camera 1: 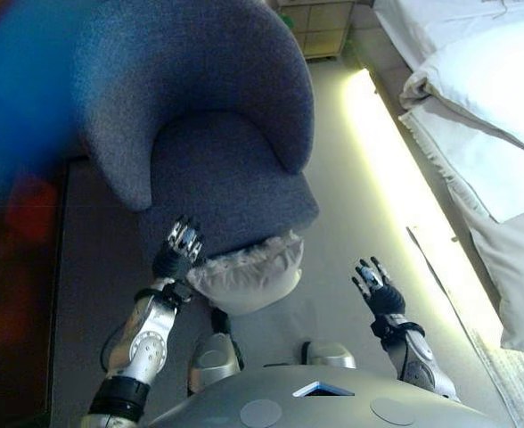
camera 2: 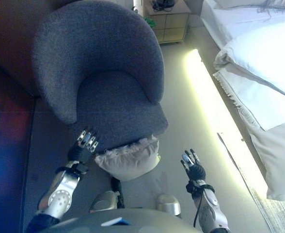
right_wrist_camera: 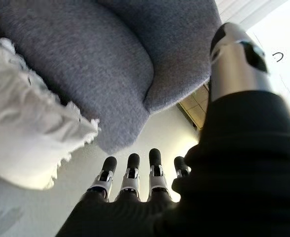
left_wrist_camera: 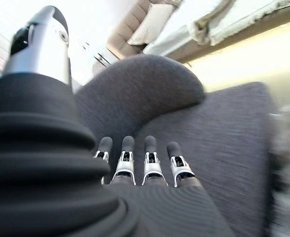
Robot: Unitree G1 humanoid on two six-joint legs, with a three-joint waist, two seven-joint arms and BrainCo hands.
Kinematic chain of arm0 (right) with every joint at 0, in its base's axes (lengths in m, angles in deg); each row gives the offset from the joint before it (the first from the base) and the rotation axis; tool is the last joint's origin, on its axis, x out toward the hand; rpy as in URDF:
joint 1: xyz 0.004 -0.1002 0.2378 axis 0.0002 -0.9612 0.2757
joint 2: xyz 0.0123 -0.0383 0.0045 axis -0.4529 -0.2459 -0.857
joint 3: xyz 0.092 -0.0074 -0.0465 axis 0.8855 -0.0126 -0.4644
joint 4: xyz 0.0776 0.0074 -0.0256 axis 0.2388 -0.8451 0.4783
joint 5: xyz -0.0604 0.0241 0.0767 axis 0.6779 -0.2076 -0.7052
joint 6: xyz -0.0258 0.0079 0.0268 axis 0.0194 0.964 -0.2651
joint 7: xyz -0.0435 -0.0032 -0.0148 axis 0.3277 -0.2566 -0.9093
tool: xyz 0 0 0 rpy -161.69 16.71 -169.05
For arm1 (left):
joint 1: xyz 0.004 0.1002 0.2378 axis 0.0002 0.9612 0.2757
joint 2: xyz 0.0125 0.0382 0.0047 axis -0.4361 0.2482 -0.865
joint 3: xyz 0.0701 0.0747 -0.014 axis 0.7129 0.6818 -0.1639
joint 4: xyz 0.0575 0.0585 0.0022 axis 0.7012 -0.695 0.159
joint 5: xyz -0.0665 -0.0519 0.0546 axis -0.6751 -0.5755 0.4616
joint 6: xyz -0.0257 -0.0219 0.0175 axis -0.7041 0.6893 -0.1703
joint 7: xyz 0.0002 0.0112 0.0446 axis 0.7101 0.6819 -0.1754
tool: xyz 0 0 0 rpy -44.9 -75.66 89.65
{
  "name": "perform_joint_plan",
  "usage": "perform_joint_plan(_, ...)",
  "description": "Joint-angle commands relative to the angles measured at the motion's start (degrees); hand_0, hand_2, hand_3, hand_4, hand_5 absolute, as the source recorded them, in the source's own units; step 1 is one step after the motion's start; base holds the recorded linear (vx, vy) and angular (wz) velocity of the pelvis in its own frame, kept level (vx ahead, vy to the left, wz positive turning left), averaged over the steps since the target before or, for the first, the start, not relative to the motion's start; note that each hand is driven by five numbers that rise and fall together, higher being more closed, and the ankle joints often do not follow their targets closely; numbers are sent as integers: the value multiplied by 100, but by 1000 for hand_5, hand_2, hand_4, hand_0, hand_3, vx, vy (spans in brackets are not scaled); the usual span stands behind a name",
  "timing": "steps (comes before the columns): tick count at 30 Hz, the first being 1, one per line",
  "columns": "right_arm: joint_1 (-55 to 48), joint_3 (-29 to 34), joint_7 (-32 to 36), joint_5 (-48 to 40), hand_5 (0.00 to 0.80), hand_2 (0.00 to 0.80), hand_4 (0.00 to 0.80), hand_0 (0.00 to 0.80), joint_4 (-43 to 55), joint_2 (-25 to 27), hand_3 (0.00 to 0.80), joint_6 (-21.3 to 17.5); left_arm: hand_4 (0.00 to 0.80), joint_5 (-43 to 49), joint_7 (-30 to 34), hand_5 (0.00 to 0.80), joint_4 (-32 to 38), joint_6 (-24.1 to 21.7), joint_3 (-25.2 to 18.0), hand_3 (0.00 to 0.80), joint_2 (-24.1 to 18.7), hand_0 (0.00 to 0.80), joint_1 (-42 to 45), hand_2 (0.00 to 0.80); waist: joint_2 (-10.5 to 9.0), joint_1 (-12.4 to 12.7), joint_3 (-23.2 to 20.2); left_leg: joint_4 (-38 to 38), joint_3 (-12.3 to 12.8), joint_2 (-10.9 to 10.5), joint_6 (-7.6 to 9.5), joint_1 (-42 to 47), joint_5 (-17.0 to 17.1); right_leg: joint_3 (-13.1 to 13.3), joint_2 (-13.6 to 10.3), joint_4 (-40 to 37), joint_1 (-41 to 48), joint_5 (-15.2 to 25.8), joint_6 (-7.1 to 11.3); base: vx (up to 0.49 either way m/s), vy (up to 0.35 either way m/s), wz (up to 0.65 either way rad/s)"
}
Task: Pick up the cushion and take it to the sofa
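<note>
While cushion [camera 1: 247, 276] leans against front of grey armchair [camera 1: 217, 134], down on floor [camera 1: 342, 267], neither hand holds it. Left hand [camera 1: 178, 251] just beside cushion's edge, at armchair's front corner, fingers straight and relaxed, grasping nothing. Right hand [camera 1: 378, 290] well apart from armchair, over floor, fingers loose, empty. Bed [camera 1: 485, 134] to the right of armchair.

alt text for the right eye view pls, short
A white fringed cushion leans against the front of a grey armchair, with the left robot hand open just beside it and the right robot hand open and apart over the floor. A bed runs along the right side.
</note>
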Motion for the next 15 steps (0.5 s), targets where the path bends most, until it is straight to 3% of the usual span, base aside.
perform_joint_plan(1,142,104,-63,-179,0,0,0,0,371,140,0,-310,0,-37,-52,0,387,-240,-86,0,-1,0,319,0,39,99,-330,500,-538,194,151,-735,-90,-199,217,515,-30,353,49,109,204,-4)
perform_joint_plan(3,252,113,-79,-143,0,0,0,0,306,74,0,-331,0,37,-51,0,411,-264,-144,0,-15,0,390,0,-23,209,-359,498,-542,26,309,-700,-216,-290,47,879,-106,594,167,88,232,-16)
perform_joint_plan(5,307,86,-128,-102,0,0,0,0,328,2,0,-350,0,127,-8,0,457,-267,-214,0,-39,0,479,0,-37,299,-367,458,-468,-162,513,-527,-388,-423,-193,1981,-465,1145,239,88,312,-51)
perform_joint_plan(6,300,59,-159,-64,0,0,0,0,347,-29,0,-339,0,194,-23,0,451,-286,-208,0,-48,0,526,0,12,298,-346,462,-467,-186,560,-401,-479,-403,-231,2533,-785,1315,205,98,307,-47)
perform_joint_plan(8,282,9,-134,53,0,0,0,0,325,-65,0,-301,0,221,-41,0,428,-229,-279,0,-62,0,547,0,89,318,-315,456,-466,-175,561,-217,-544,-481,-395,2891,-1240,1520,121,108,211,-6)
perform_joint_plan(10,238,-28,-56,146,0,0,0,0,226,-53,0,-340,0,220,55,0,400,-103,-416,0,-127,0,508,0,81,332,-273,411,-435,-166,456,-39,-543,-708,-704,2292,-1384,1509,45,137,34,21)
perform_joint_plan(12,217,-4,11,159,0,0,0,0,142,-71,0,-365,0,211,41,0,341,-63,-421,0,-170,0,477,0,47,302,-210,419,-490,-127,355,55,-564,-769,-842,1586,-1258,1628,98,147,-154,29)
perform_joint_plan(13,183,8,58,162,0,0,0,0,135,-82,0,-397,0,177,30,0,216,-135,-398,0,-218,0,436,0,-66,244,-174,454,-601,-88,250,77,-617,-578,-1005,755,-1292,2078,281,153,-223,25)
perform_joint_plan(15,188,-32,66,134,0,0,0,0,171,-44,0,-433,0,208,-7,0,103,-225,-352,0,-289,0,389,0,-200,170,-120,537,-737,-14,152,85,-772,-325,-1169,100,-1397,2495,496,144,-276,35)
